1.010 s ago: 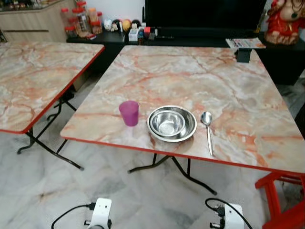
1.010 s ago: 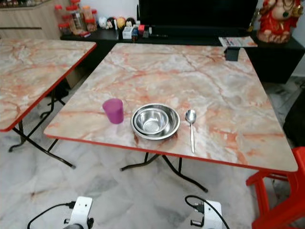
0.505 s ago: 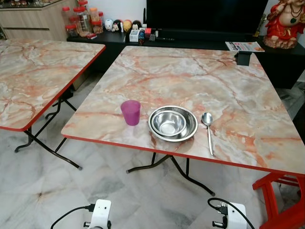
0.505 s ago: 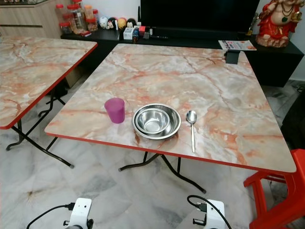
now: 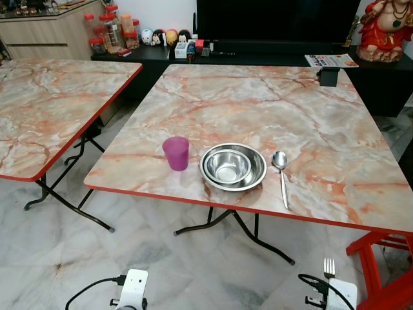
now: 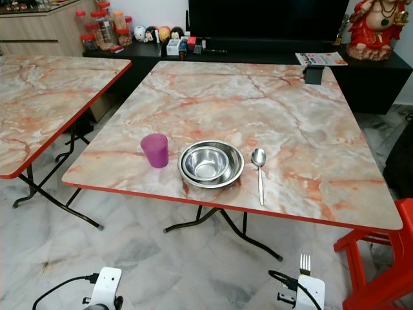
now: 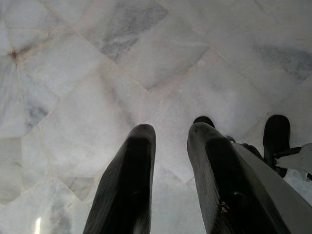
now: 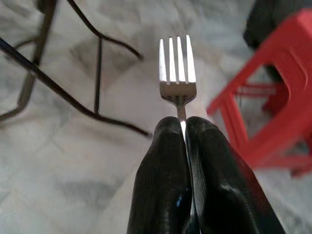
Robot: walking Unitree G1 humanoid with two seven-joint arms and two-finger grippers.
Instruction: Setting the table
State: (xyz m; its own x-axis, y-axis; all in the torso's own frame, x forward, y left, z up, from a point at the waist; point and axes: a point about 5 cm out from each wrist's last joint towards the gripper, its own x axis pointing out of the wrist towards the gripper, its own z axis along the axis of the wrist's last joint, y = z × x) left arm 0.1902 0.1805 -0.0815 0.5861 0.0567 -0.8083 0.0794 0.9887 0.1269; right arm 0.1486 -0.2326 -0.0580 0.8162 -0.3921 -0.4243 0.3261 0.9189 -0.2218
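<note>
Clamping a fork (image 8: 177, 73) by its handle, tines pointing up, the right gripper (image 8: 184, 127) is hanging low before the table's red front edge (image 5: 245, 209), beside a red stool (image 5: 381, 271); the left gripper (image 7: 168, 134) is hanging with fingers parted over bare floor.

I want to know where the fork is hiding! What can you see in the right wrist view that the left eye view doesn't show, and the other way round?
The right wrist view shows the right hand with its black fingers pinched shut on the fork's handle, seen close up.

The left eye view has the marble table, with the purple cup, steel bowl and spoon in a row near its front edge.

Both show the fork tines up, the red stool and the table's black legs.
</note>
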